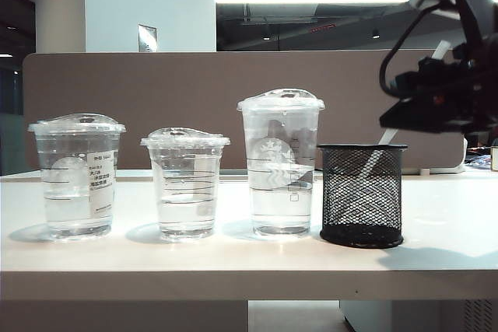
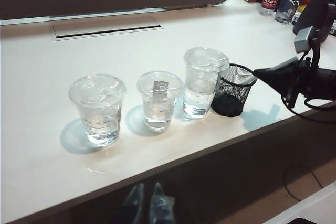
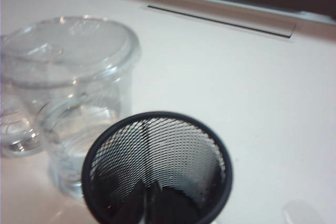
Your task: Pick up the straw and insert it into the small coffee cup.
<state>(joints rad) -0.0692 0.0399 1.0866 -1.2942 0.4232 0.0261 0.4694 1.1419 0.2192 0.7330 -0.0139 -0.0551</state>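
Three clear lidded cups stand in a row on the white table (image 1: 436, 246), each with some water in it. From the left of the exterior view they are a wide cup with a white text label (image 1: 76, 176), the small coffee cup (image 1: 185, 183) in the middle with thin black lines on its wall, and the tallest cup (image 1: 281, 162) with a faint round logo. Just beside the tallest cup, on its right, sits a black mesh holder (image 1: 362, 194).

Inside that holder the straw (image 1: 369, 167) leans, white and tilted, its upper end rising above the rim and past the right gripper (image 1: 405, 118). That gripper hangs over the holder's right side partway up the straw; its fingers (image 3: 143, 203) show at the edge of its wrist view, drawn together over the holder's mouth. The straw cannot be made out between them in that view, but it is clamped.

Well apart from the cups, the left gripper (image 2: 147, 205) hovers off the table's near edge, in front of the small coffee cup; its fingers stand close together with nothing between them. The small coffee cup has the tallest cup between it and the straw.
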